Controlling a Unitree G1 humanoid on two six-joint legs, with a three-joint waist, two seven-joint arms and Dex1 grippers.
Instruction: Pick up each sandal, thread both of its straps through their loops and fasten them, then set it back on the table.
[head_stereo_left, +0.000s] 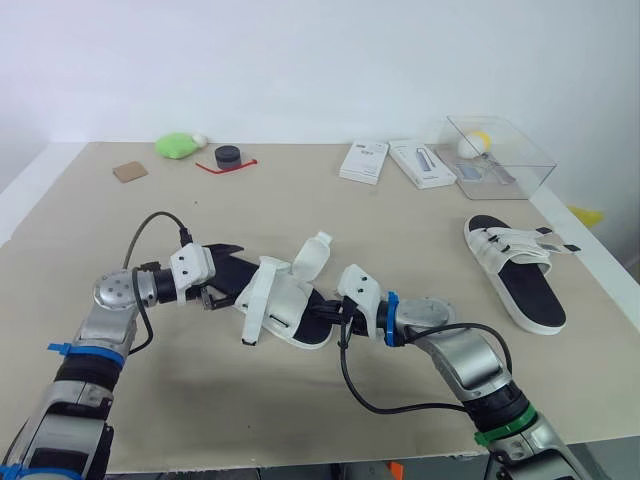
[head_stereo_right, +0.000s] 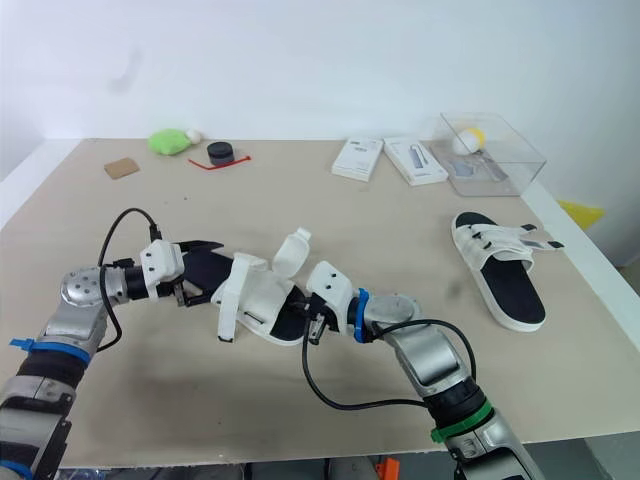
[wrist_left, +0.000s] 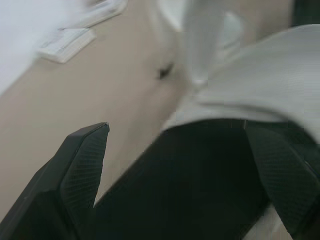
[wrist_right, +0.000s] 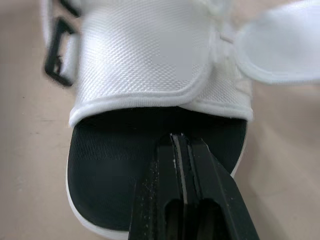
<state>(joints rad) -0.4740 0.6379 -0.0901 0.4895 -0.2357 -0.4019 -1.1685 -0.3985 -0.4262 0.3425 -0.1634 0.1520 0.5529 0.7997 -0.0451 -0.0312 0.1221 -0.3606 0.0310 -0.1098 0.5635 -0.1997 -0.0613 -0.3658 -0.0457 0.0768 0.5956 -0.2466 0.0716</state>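
- Sandal (head_stereo_left: 283, 300) – mid-table (head_stereo_left: 100, 220), toward the front edge, lying btwn the two grippers. May be tipped up a bit at one end, can't tell.
- L gripper (head_stereo_left: 220, 275) – jaws wide open, one finger either side of the black sole (wrist_left: 190, 190) at its end. Not clamped.
- R gripper (wrist_right: 182, 160) – jaws closed tight together, tips on the sole just short of the white upper (wrist_right: 145, 55). Nothing seen pinched btwn them.
- Strap (head_stereo_left: 315, 250) – one flap sticks up loose, unfastened. Black loop (wrist_right: 56, 77) sits at the side of the upper, empty as far as I can see.
- 2nd sandal (head_stereo_left: 515, 265) – well apart, on the robot's right, flat on the table.
- Handling, my guess: light, foam-type sole that bends some but is stiff enough to hold by one end. Woven upper is soft, so the strap will flop w/o support. Ribbed sole surface, prob. not slippery.
- Where to grab: L gripper clamps the sole edge at its end, clear of the straps, so the upper stays free. R gripper takes the strap near its tip; it's thin & flat, so it needs a fine pinch to feed thru the loop.
- Risk: sandal could swivel if held by a thin edge only.
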